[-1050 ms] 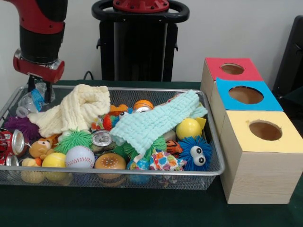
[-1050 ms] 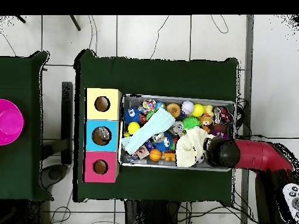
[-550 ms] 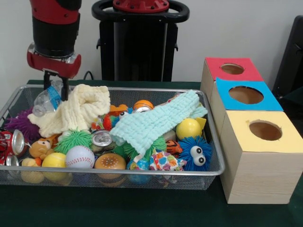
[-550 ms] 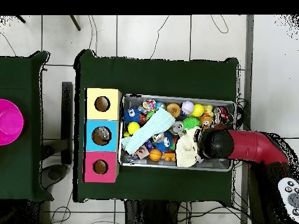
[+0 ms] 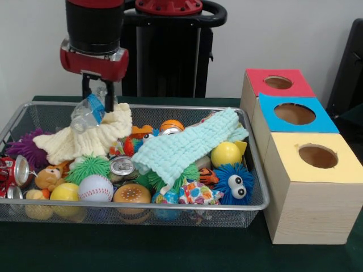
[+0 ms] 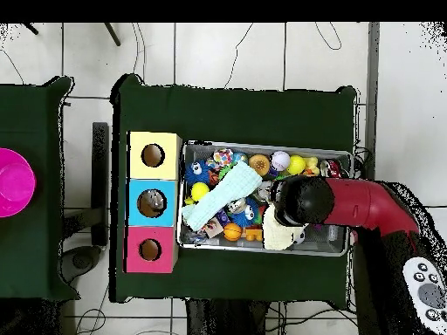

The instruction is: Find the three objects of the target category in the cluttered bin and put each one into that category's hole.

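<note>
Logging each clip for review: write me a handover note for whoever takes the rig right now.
End effector: shut on a clear plastic bottle, held above the cream cloth at the wire bin's far left in the front view.
Boxes: red-topped box, blue-topped box and yellow-topped box stand beside the bin; nothing shows in the holes from the front.
Done: one bottle gripped.
Left: carry it to its hole and drop it, then search the bin for more; soda cans and toys remain, partly under the mint cloth.
</note>
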`<state>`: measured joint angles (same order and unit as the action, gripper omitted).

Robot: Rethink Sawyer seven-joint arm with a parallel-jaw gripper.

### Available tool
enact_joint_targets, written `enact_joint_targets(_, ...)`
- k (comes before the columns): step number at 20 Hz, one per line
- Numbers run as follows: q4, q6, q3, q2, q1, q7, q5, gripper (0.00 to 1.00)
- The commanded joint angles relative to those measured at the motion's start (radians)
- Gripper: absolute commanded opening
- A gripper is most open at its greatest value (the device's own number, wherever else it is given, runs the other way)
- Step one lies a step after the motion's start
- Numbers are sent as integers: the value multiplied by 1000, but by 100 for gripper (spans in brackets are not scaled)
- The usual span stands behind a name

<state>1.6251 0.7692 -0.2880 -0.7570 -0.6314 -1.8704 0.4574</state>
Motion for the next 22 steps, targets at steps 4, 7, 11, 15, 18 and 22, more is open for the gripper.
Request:
enact_joint_targets(4, 2, 66, -79, -8, 50, 11, -97, 0)
enact_joint_targets(7, 7, 40, -70, -12, 75, -17, -115, 0)
enact_joint_targets(11, 8, 26, -63, -14, 99, -38, -138, 0)
enact_joint_targets(15, 15, 11, -50, -21, 129, -68, -162, 0)
enact_joint_targets(18, 15, 6, -42, -23, 149, -88, -181, 0)
enact_joint_targets(22, 17, 6, -28, -33, 179, -113, -206, 0)
